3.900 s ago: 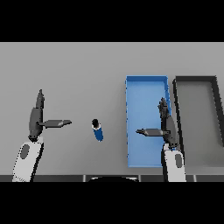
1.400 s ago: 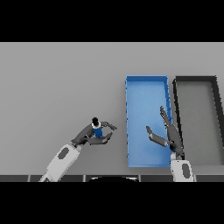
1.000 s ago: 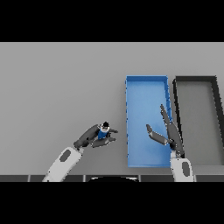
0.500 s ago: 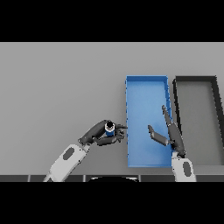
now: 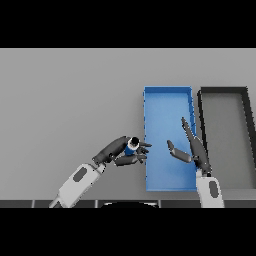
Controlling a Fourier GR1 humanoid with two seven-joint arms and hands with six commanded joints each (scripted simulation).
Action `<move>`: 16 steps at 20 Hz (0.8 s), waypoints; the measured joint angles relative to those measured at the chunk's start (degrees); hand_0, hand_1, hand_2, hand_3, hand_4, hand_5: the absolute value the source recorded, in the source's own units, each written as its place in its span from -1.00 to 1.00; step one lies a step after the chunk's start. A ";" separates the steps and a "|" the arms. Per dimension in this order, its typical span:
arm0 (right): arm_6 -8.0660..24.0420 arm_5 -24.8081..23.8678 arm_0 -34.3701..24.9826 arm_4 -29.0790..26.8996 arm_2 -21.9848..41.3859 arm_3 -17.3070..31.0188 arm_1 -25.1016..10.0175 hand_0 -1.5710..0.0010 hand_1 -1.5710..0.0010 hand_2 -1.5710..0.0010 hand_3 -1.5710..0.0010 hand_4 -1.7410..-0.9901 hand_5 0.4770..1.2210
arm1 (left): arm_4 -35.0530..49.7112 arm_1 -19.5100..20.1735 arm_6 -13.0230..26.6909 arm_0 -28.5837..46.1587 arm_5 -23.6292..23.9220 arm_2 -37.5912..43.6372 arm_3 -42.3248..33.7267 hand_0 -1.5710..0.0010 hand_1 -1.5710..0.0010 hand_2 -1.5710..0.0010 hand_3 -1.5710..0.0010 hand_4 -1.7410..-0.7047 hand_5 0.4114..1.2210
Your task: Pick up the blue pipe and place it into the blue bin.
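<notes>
1. Pipe [image 5: 132, 145], blue, sits clasped in the left hand [image 5: 120, 151], fingers curled round it, just beside the blue bin's [image 5: 167, 91] left wall, not yet over it.
2. Right hand [image 5: 192, 149] hovers over the bin, fingers straight and spread, holding nothing.
3. Carrying looks underway; next, I'd say, move the pipe over the bin's floor and release.

Even, flat, moderately bright light falls across the grey table [image 5: 65, 100]. No glare anywhere. Only a faint soft shadow lies under the left hand [image 5: 117, 150]; edges show no bending.
</notes>
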 measured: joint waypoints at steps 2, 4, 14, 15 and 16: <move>0.03 1.22 -1.36 -0.50 -0.26 2.11 -0.63 1.00 1.00 1.00 1.00 0.33 -0.44 | -0.07 0.11 -0.50 0.73 0.06 -0.21 -0.34 -1.00 -1.00 -1.00 -0.84 -0.98 1.00; -0.64 1.80 -1.30 -1.52 -0.15 0.80 -0.43 1.00 1.00 1.00 1.00 0.41 -0.44 | 0.06 0.14 -0.66 0.69 -0.03 0.08 0.33 -1.00 -1.00 -1.00 -0.83 -0.98 1.00; 12.26 21.12 -9.59 -33.28 -0.24 -10.78 -8.84 1.00 1.00 1.00 1.00 0.09 -0.92 | 0.12 0.65 -0.58 0.12 -0.67 -0.02 -0.56 -1.00 -1.00 -1.00 -0.84 -0.98 1.00; 14.01 22.36 -11.96 -34.96 0.91 -12.21 -9.90 1.00 1.00 1.00 1.00 0.08 -0.92 | -0.08 0.56 0.26 -0.48 -0.27 0.15 -0.56 -1.00 -1.00 -1.00 -0.84 -0.98 1.00; 15.19 23.21 -13.89 -36.32 1.83 -13.09 -10.51 1.00 1.00 1.00 1.00 0.08 -0.93 | -0.29 0.25 0.84 -0.78 -0.29 -0.05 -0.07 -1.00 -1.00 -1.00 -0.84 -0.98 1.00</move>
